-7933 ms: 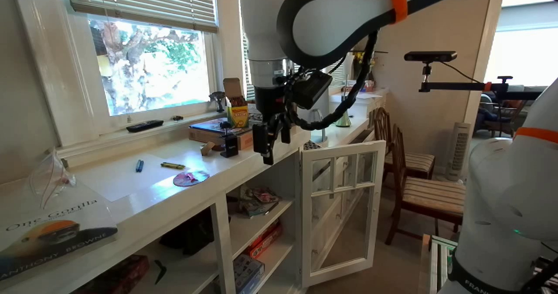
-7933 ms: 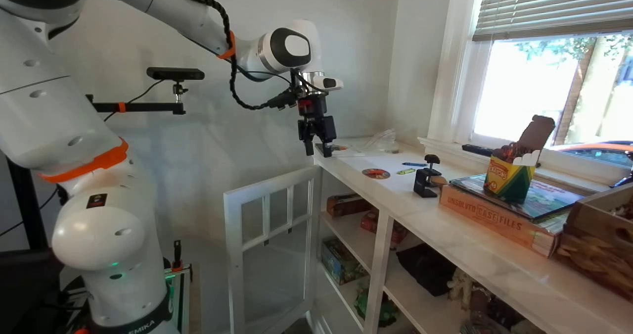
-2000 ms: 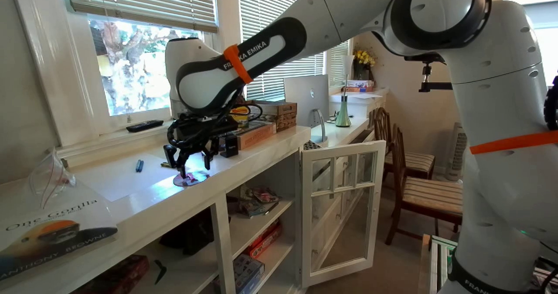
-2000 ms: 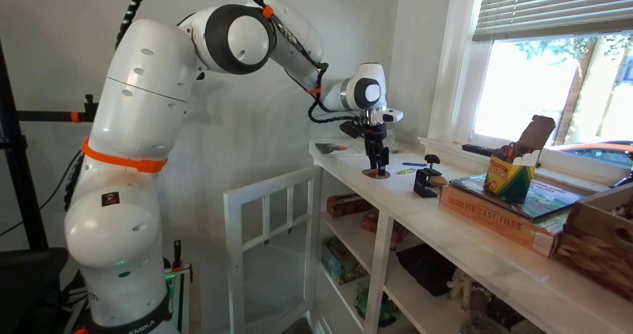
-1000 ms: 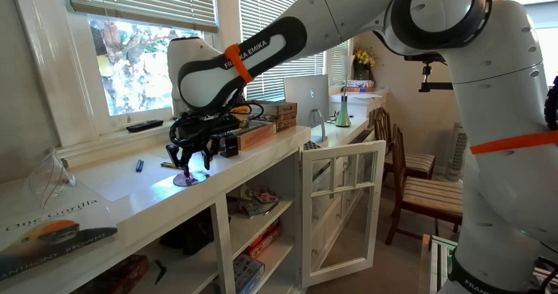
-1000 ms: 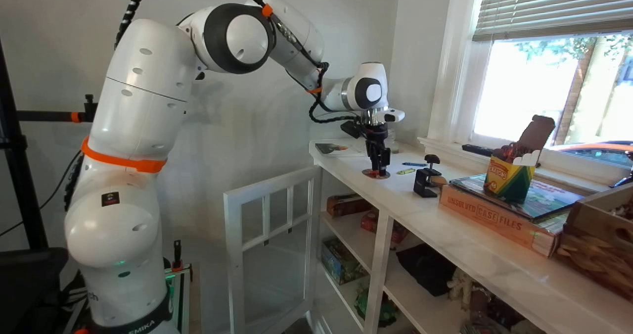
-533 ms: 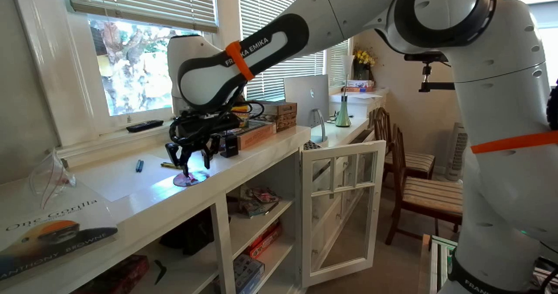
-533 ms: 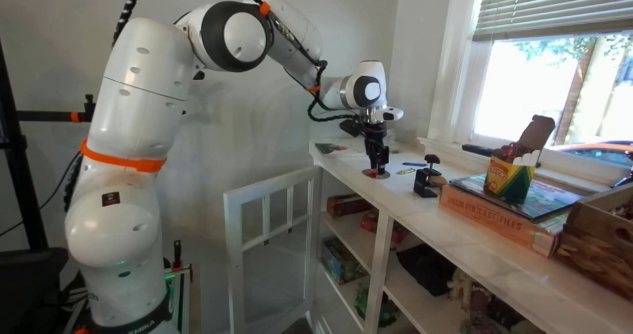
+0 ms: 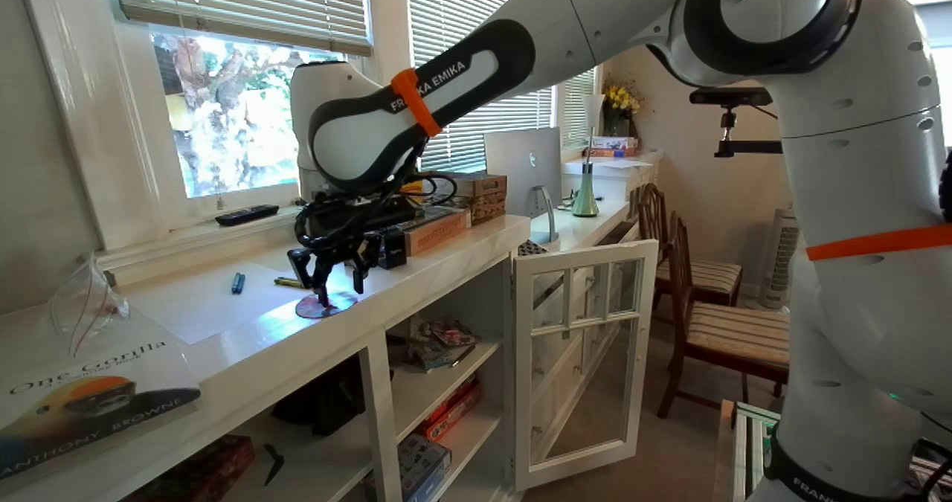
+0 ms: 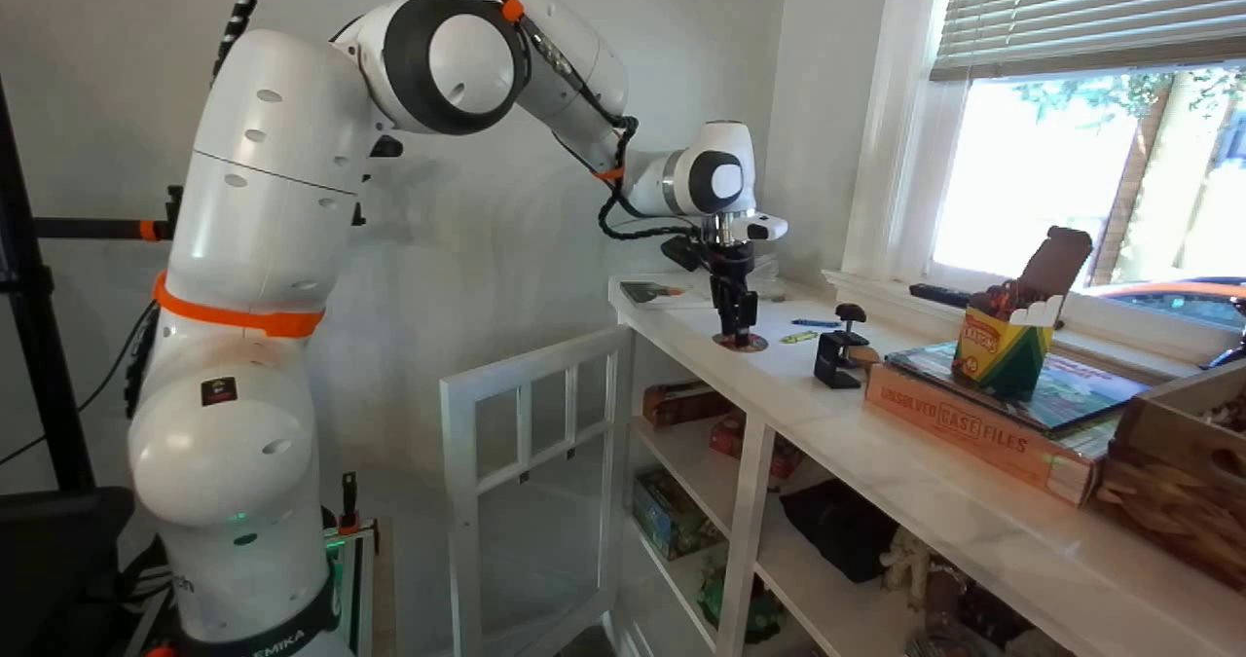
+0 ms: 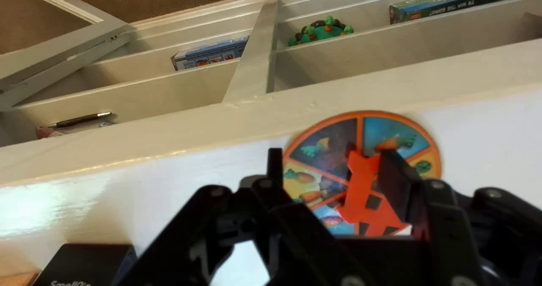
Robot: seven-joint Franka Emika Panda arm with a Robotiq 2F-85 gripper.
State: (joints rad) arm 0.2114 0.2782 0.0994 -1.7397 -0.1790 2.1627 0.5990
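A robot gripper point(image 11: 332, 163), its fingers spread apart, points down over a colorful spinner disc point(image 11: 326, 159) lying flat near the edge of a white worktop point(image 11: 169, 192). In the wrist view, the disc's red arrow point(image 11: 359, 184) shows in the gap between the fingers, closer to the right-hand one; whether anything touches it is impossible to tell. In an exterior view, a black clamp point(image 10: 837, 350) stands upright to the right of the disc, and a crayon box point(image 10: 1003, 350) sits farther right, atop a stack beside a wooden crate point(image 10: 1178, 482). In an exterior view, a book titled "One Gorilla" point(image 9: 89, 405) lies near left; a glass-paned door point(image 9: 584, 322) stands open at right.
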